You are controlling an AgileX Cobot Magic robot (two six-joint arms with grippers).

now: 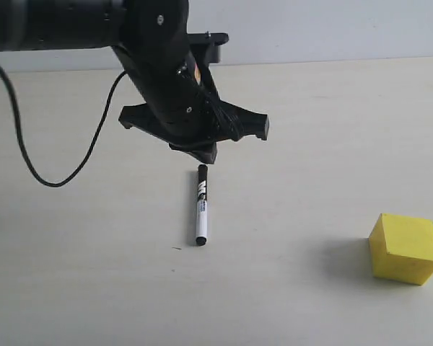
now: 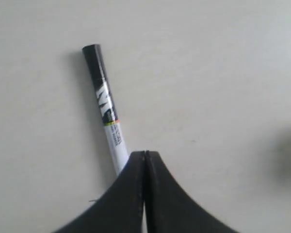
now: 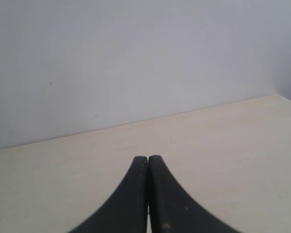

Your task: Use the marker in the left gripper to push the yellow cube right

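The marker [image 1: 200,205] lies flat on the pale tabletop [image 1: 310,144], left of the middle of the exterior view and pointing roughly away from the camera. The yellow cube [image 1: 405,249] sits well apart from it, at the right edge.

The left gripper [image 1: 198,150] hangs well above the marker. Its wrist view shows the two black fingers [image 2: 131,194] pressed flat together with nothing between them. The marker [image 2: 104,104] lies below, its white barrel passing out of sight behind one finger; they do not touch.

The right gripper [image 3: 148,162] is likewise closed on nothing, facing a bare white wall [image 3: 136,58].

Only the exterior view shows the cube and a black cable [image 1: 29,162] looping over the table.
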